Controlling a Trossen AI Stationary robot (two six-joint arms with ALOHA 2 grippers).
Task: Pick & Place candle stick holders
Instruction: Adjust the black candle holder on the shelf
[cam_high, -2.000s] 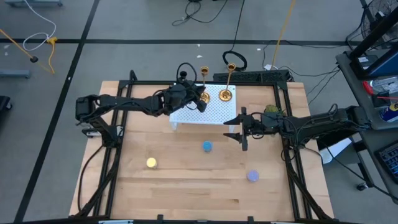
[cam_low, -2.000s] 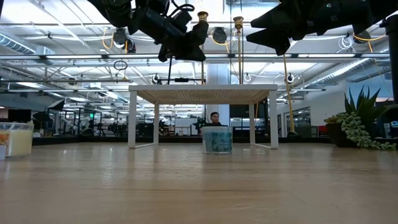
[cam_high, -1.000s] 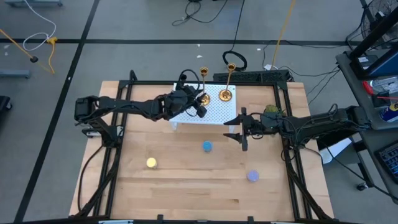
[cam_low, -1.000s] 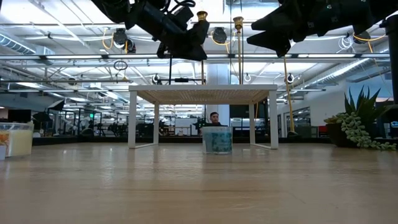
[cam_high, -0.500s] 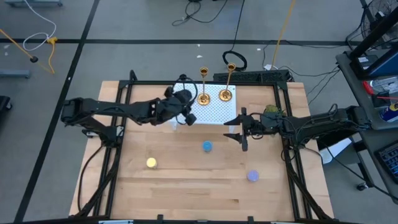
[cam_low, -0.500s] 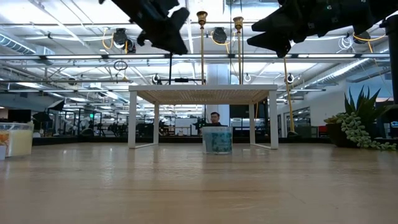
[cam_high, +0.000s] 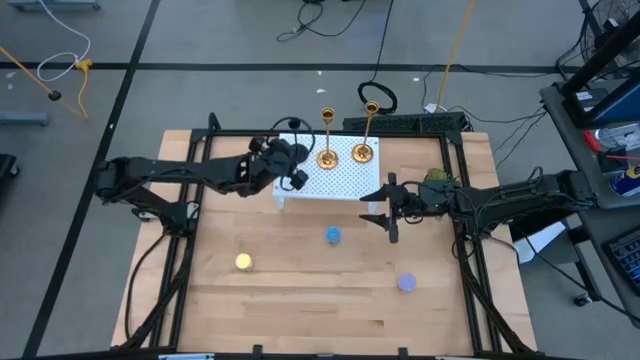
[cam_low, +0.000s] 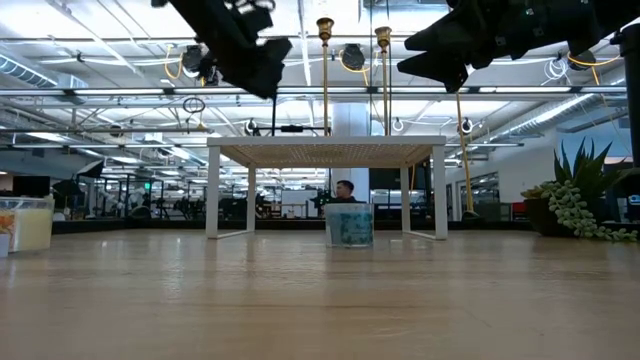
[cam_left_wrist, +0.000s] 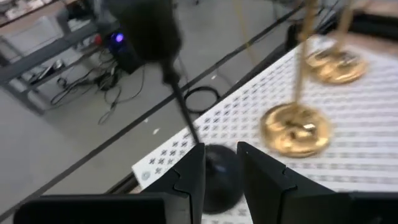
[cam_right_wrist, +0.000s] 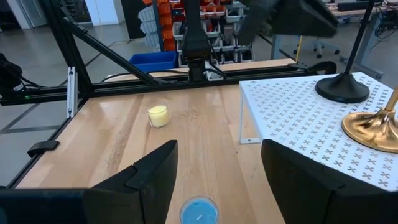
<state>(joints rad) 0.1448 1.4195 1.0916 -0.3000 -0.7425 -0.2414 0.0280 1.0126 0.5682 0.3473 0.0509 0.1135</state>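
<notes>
Two brass candle stick holders stand upright by their round bases on the white perforated stand. They also show in the left wrist view. A shorter black holder stands on the stand's far left part. My left gripper hangs above that part, slightly open and empty; the black base shows beyond the gap between its fingers. My right gripper is open and empty above the table, near the stand's right end. Blue, yellow and lavender pieces sit on the table.
A green plant stands at the table's right, behind my right gripper. The blue piece lies just below and ahead of my right gripper. Black frame rails run along the table's left and right sides. Bare wood lies between the small pieces.
My left gripper has drawn back from the left brass holder's stem toward the table's left edge, and now hangs over the stand's far left part. The brass holder stays upright on the stand.
</notes>
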